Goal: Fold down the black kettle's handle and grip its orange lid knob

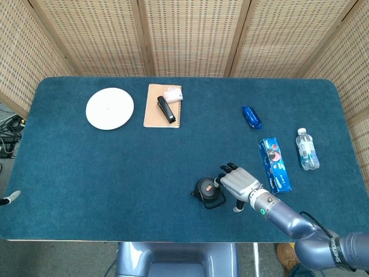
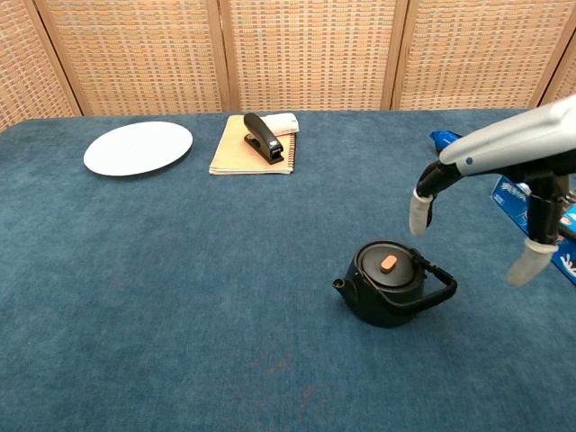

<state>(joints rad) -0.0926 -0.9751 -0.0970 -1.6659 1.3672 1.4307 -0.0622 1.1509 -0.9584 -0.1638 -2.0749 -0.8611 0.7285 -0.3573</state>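
black kettle (image 2: 387,284) sits on the blue surface (image 2: 180,297) near the front edge, a bit right of centre, spout to the left. its handle (image 2: 432,290) is already folded down, lying over the kettle's right side, so i'd call step 1 done. orange lid knob (image 2: 389,263) is bare on top of the lid, nothing touching it — step 2 not yet done.

my right hand (image 1: 241,184) hovers just right of the kettle, above the surface and apart from it; fingers (image 2: 420,211) spread and pointing down, holding nothing. next i'd need to bring it left over the lid and pinch the knob; knob is small, so alignment matters imo.

left hand: only a pale tip (image 1: 8,197) shows at the far left edge in head view, can't tell if it's apart or closed.

further out: cookie box (image 1: 274,165), water bottle (image 1: 307,149), small blue pack (image 1: 251,116) to the right; notebook (image 2: 237,148) w/ black stapler (image 2: 263,137), white plate (image 2: 139,148) at the back left.
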